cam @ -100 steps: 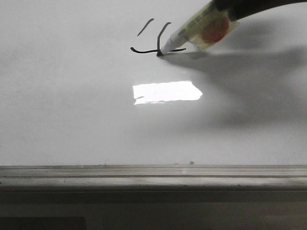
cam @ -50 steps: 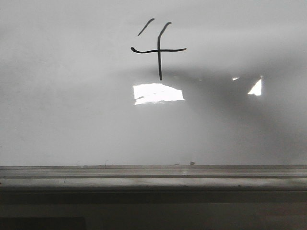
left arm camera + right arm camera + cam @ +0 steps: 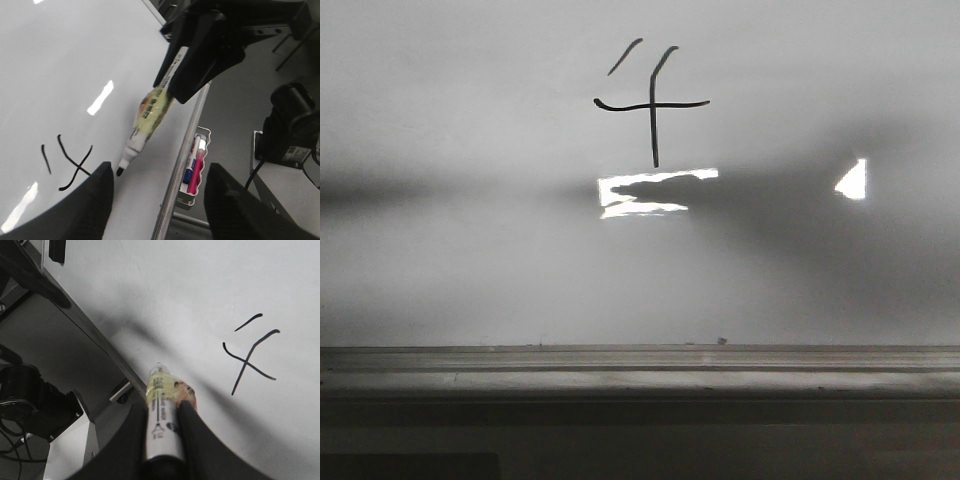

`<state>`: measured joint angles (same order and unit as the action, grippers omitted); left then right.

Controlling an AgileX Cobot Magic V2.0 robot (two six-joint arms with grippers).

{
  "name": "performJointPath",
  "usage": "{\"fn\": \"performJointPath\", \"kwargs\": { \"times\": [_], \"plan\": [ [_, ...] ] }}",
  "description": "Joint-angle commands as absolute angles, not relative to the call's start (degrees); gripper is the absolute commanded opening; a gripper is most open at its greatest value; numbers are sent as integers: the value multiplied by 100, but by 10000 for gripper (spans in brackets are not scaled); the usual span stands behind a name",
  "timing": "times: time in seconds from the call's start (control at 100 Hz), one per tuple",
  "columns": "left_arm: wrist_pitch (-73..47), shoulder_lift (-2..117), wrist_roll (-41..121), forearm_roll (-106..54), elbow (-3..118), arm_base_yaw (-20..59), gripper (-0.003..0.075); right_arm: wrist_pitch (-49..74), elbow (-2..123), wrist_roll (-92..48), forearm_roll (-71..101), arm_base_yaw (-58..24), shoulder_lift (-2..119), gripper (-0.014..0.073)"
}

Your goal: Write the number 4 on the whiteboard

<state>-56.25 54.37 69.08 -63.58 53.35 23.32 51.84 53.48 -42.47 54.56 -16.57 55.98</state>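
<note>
Front view shows me the thin black hand-drawn number 4 point(image 3: 652, 100) complete in the upper middle of the large glossy white-grey whiteboard point(image 3: 470, 270): slanted stroke, bar and long vertical are all down, so I judge only backing away is left. My right gripper point(image 3: 165, 415) is clamped on the yellow-labelled white marker point(image 3: 145, 130), tip off the board (cap nowhere in sight), while the left gripper point(image 3: 157, 200) stands wide and empty. Open board lies all round the digit; the grey metal ledge point(image 3: 640, 365) low in frame is the edge I'd mind.
</note>
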Motion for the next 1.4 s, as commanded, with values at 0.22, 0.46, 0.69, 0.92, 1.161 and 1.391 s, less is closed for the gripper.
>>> {"fn": "performJointPath", "kwargs": {
  "times": [0.22,0.46,0.69,0.92,1.161,1.391],
  "plan": [
    [-3809,5926,6991,-5825,5507,3995,368,5080,5574,-4312,5840,-1939,5690,-49],
    [-3409,6245,6991,-5614,5507,4337,365,5268,5574,-4416,5887,-1952,5690,-49],
    [-3251,6361,6991,-5588,5507,4337,251,5381,5574,-4453,5898,-1960,5690,-49],
    [-3241,6435,7002,-5588,5507,4337,218,5485,5574,-4612,6108,-1960,5690,-49],
    [-3266,6482,7002,-5588,5507,4337,202,5509,5574,-4612,6108,-1960,5690,-49],
    [-3266,6482,7002,-5588,5507,4337,-20,5459,5574,-4612,6108,-1960,5700,-35]
  ]
}}
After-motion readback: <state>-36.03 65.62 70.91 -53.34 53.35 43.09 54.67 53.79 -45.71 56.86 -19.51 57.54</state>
